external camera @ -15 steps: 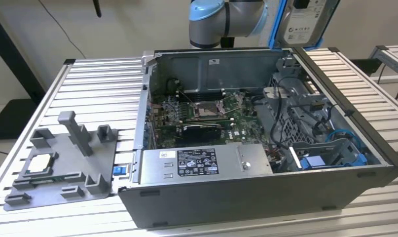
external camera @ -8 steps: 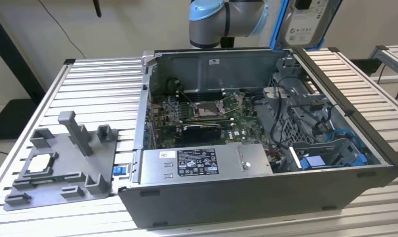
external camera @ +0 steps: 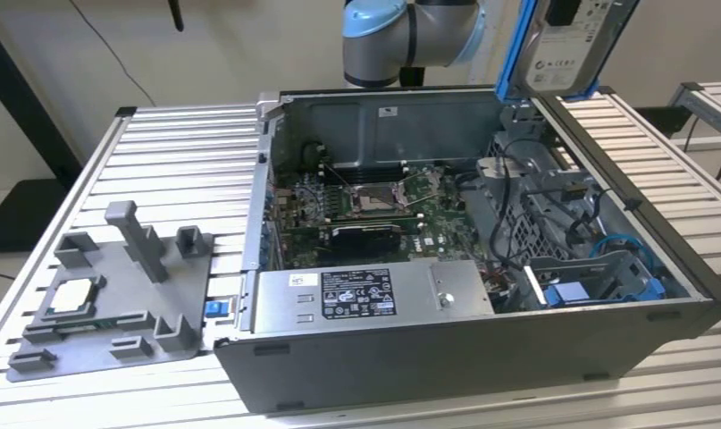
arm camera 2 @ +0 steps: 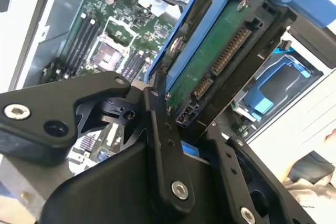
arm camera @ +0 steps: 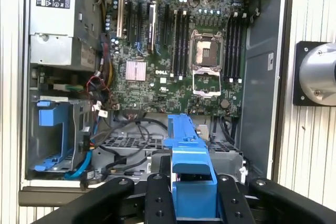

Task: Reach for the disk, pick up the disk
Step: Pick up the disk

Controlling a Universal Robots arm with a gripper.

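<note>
Disk (external camera: 569, 45) held aloft
Jaws clamp its blue frame (arm camera: 191, 174), above the open computer case (external camera: 480, 349) on the worktop (external camera: 170, 152).

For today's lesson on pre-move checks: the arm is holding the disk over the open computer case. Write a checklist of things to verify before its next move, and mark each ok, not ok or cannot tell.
1. Disk lifted above the computer case: ok, exterior view.
2. Gripper shut on the disk: ok, black fingers flank its connector end in the second wrist view.
3. Blue frame still on the disk: ok.
4. Cables free of the disk: ok, they lie inside the case.
5. Grip firm enough: cannot tell.
6. Slotted stand clear of the arm: ok, it sits beside the case.
</note>
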